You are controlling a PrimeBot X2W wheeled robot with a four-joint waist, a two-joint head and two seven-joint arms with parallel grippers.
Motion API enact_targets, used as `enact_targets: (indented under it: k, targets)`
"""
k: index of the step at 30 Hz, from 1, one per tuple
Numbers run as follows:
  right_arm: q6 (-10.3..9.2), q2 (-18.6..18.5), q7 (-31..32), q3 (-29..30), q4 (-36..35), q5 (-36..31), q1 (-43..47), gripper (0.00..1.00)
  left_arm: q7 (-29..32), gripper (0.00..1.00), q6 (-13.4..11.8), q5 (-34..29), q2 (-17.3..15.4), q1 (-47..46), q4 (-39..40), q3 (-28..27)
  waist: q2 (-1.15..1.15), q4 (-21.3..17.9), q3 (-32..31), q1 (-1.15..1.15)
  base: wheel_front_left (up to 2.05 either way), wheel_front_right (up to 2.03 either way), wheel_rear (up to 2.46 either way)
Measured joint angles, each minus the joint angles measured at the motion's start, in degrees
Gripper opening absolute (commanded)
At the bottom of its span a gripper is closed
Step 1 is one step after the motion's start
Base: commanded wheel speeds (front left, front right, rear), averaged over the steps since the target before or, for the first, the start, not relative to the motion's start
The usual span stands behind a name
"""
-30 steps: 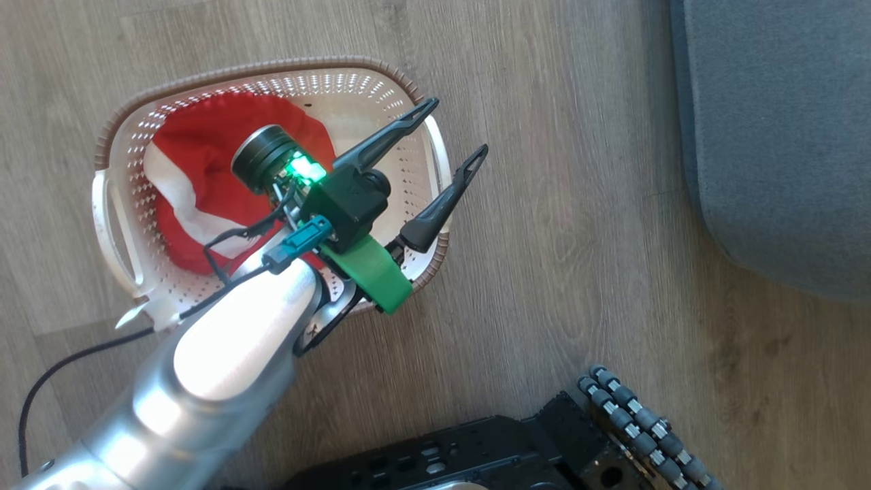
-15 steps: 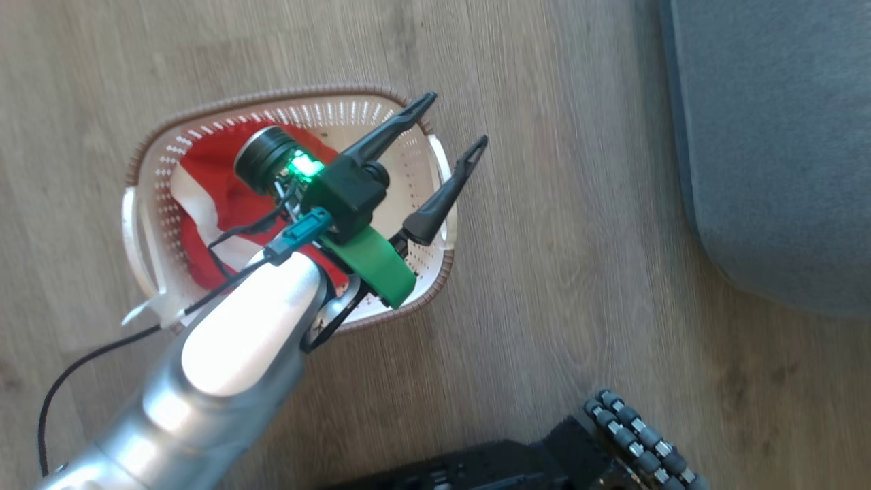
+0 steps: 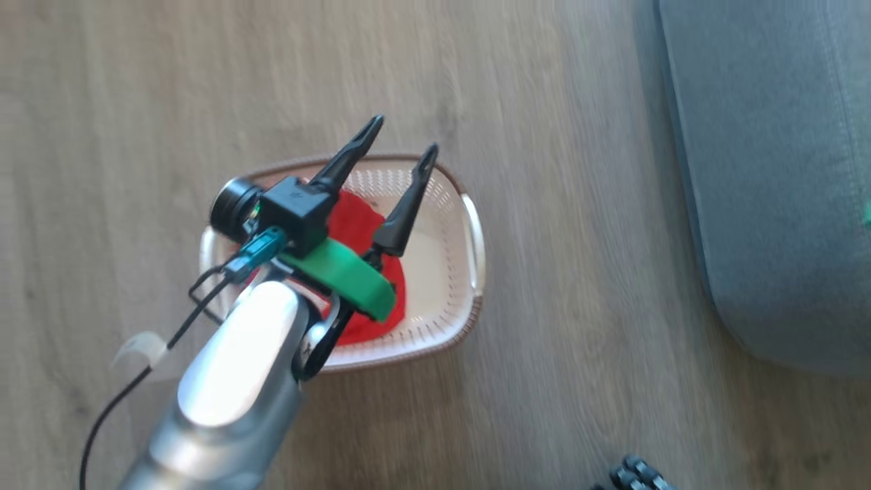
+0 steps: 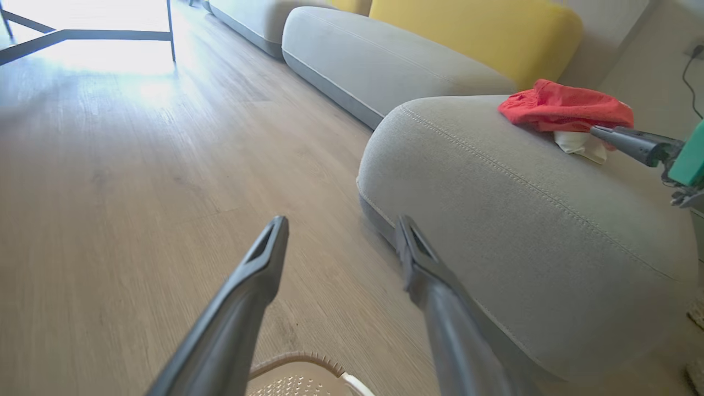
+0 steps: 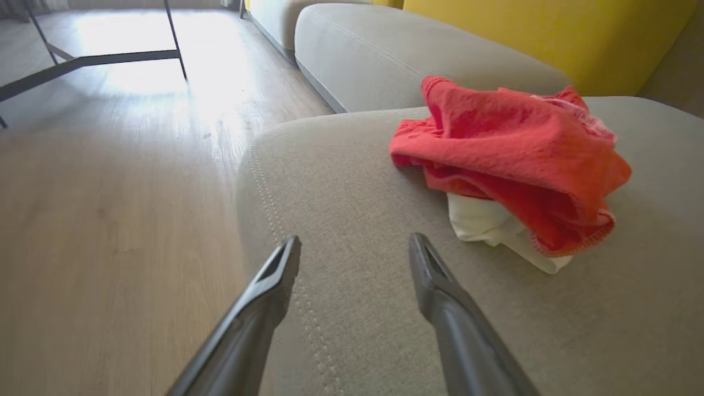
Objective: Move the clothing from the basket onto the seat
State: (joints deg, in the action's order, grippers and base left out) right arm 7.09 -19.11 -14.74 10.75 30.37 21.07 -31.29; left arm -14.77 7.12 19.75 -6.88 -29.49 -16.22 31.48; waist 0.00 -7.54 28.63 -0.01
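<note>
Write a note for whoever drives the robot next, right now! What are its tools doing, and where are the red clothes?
Tools: the left tool is open and empty, held over the basket. The right tool is open and empty, over the seat.
Done: one red garment, with a white part under it, lies on the seat.
Left: the red clothing in the basket needs grasping and carrying to the seat, probably by the left tool, which is nearest.
</note>
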Motion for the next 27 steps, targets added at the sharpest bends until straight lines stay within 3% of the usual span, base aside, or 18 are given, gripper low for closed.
enact_targets:
  k: [15,27]
  targets:
    - [0.00,2.93,0.00,-12.29,-6.95,0.18,7.01,1.00,0.01,1.00,0.00,-3.25,2.85,11.09,-1.44,-15.96,0.00,8.24,-11.20,0.00,0.00,0.00,0.00]
    - [0.00,5.92,0.00,-15.75,-9.61,0.15,12.13,1.00,0.02,1.00,0.00,-6.42,3.89,18.29,-0.65,-25.49,0.00,11.68,-19.41,0.00,0.00,0.00,0.00]
